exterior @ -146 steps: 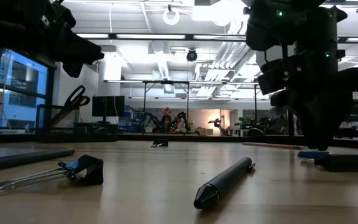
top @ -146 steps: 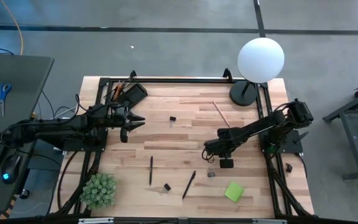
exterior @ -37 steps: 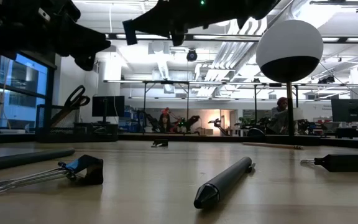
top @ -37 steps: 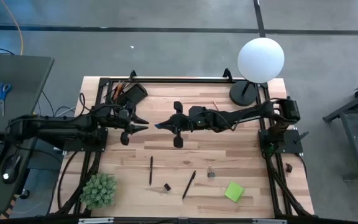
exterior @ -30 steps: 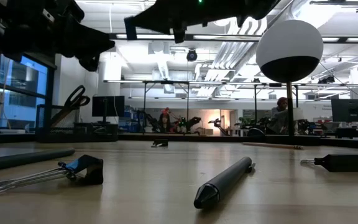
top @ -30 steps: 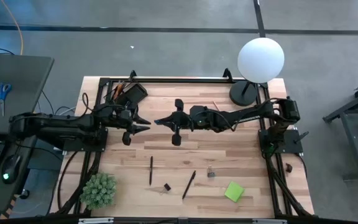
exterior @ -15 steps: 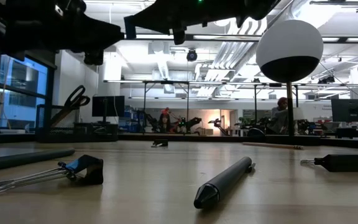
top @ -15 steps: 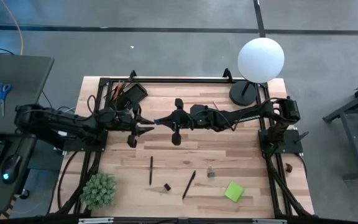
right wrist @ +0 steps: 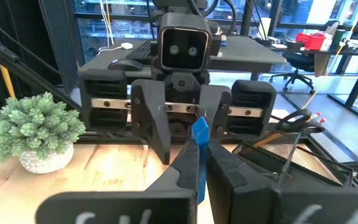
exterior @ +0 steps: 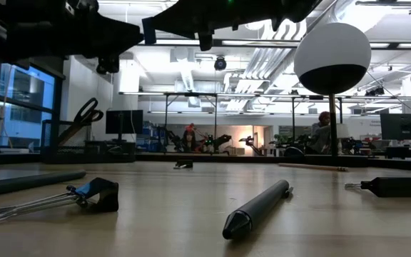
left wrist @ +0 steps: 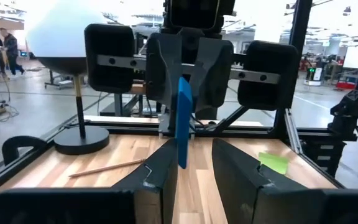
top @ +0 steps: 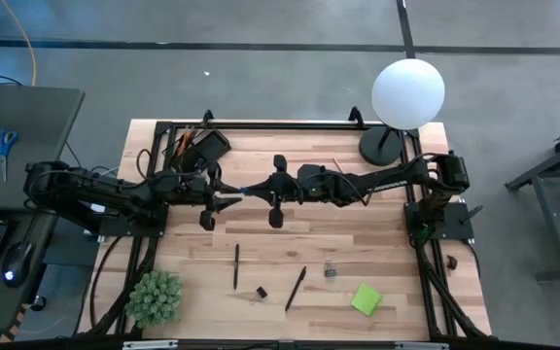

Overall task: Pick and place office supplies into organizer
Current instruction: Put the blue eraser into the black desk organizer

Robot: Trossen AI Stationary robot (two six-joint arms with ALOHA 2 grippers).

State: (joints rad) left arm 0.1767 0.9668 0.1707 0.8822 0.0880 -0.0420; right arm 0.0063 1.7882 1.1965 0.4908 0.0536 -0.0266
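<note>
The blue eraser (left wrist: 183, 118) is a thin slab on edge, held in the air by my right gripper (top: 251, 191), which reaches across from the table's right and is shut on it. My left gripper (top: 229, 198) faces it from the left, open, one finger on either side of the eraser's free end (left wrist: 182, 158); I cannot tell whether they touch. The black organizer (top: 205, 146) sits at the far left corner with pencils in it. Two black pens (top: 236, 265) (top: 296, 288), binder clips (top: 261, 293) (top: 330, 271) and the green sticky pad (top: 365, 298) lie on the near half. My right gripper pinches the blue eraser between its two fingers (right wrist: 225, 165) by its right end (right wrist: 199, 171). It comes in level from the table's right. The eraser is lifted clear of the table, on edge, its free end sticking out past the fingertips toward the left gripper.
A lamp with a white globe (top: 406, 92) stands on a round black base (top: 382, 146) at the far right corner. A green potted plant (top: 154, 297) is at the near left corner. A wooden pencil (top: 337, 163) shows beside the right arm. Black frame rails border the table.
My left gripper has moved toward the table's right, closing on the eraser's free end, until its open fingers stand around it. My right gripper has risen and moved toward the middle, holding the eraser level in the air.
</note>
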